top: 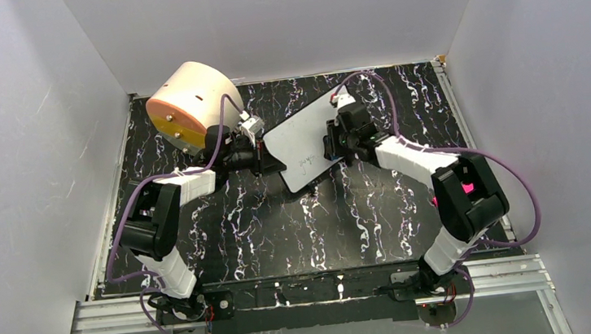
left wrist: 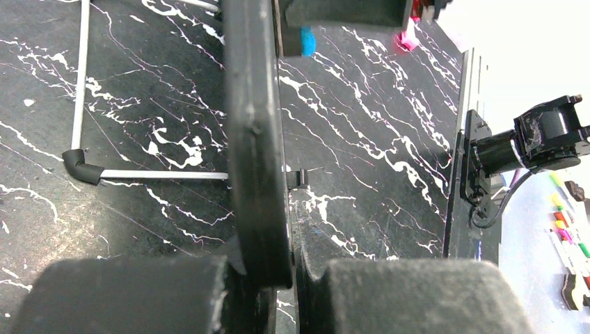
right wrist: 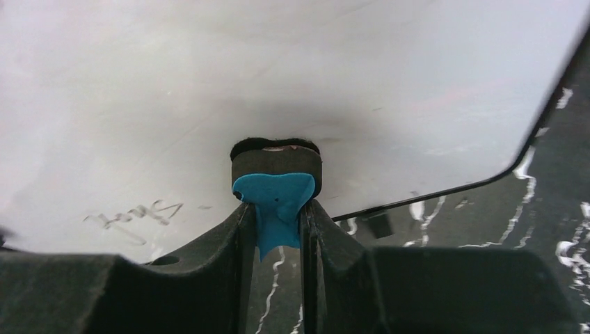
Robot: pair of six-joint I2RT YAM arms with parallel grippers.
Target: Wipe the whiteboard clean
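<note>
Closest in the top view are the left arm (top: 158,221) and the right arm (top: 467,195), both bent in over the black bench (top: 282,234) with white streaks. Between them is the whiteboard (top: 306,137), a bit past the middle toward 12 o'clock. It is white with round corners and a thin black rim, and it sits tilted. Some faint writing (top: 304,163) shows near its 6 o'clock end. The left gripper (top: 270,163) pinches the board's rim at 8 o'clock. The right gripper (top: 329,143) meets the board at 3 o'clock. A big cream drum (top: 192,103) with an orange face sits at 10 o'clock.

The left wrist view shows the board from the side, as a thick black rim running from 12 to 6 o'clock. The left gripper is clamped on it, with one of its pads (left wrist: 125,296) on each side.

The right wrist view shows the right gripper squeezed tight on a small eraser (right wrist: 275,191), blue with a black felt bottom. The felt presses on the board's white face. Thin grey scribbles lie at 8 o'clock from the eraser.
</note>
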